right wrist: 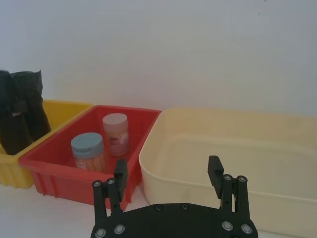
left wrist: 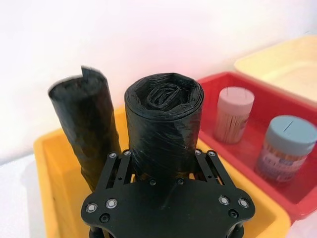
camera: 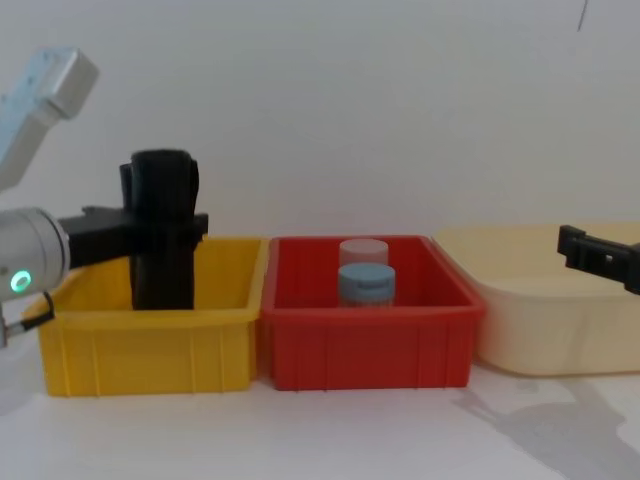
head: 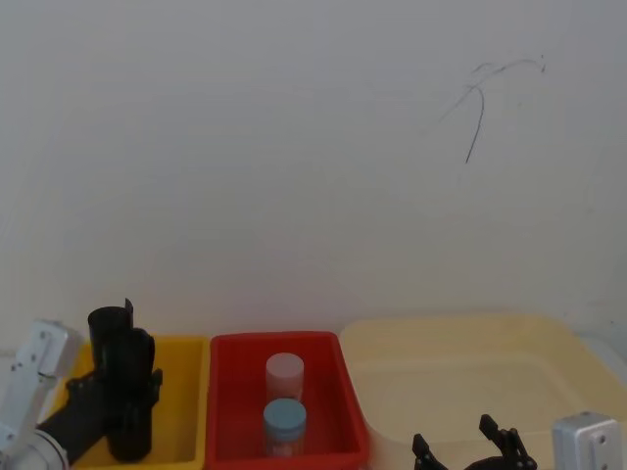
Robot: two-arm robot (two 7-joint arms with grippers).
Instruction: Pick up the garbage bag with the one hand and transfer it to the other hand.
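Two black crinkled rolls stand upright in the yellow bin [head: 182, 349]. My left gripper [left wrist: 163, 159], on the silver arm with the green ring [camera: 18, 281], is shut around the garbage bag [left wrist: 164, 119], its fingers [left wrist: 118, 167] clasping both sides at mid-height. In the chest view the garbage bag [camera: 162, 270] has its lower end inside the bin, with the left gripper [camera: 160, 226] across it. The second black roll [left wrist: 85, 124], with a loose flap on top, stands right beside it. My right gripper [right wrist: 168, 171] hangs open and empty near the cream tub's [right wrist: 233, 148] front edge.
A red bin [camera: 370, 345] sits between the yellow bin [camera: 150, 350] and the cream tub [camera: 550, 330], all three side by side. It holds a pink-lidded jar [head: 284, 370] and a blue-lidded jar [head: 284, 421]. A white wall stands close behind.
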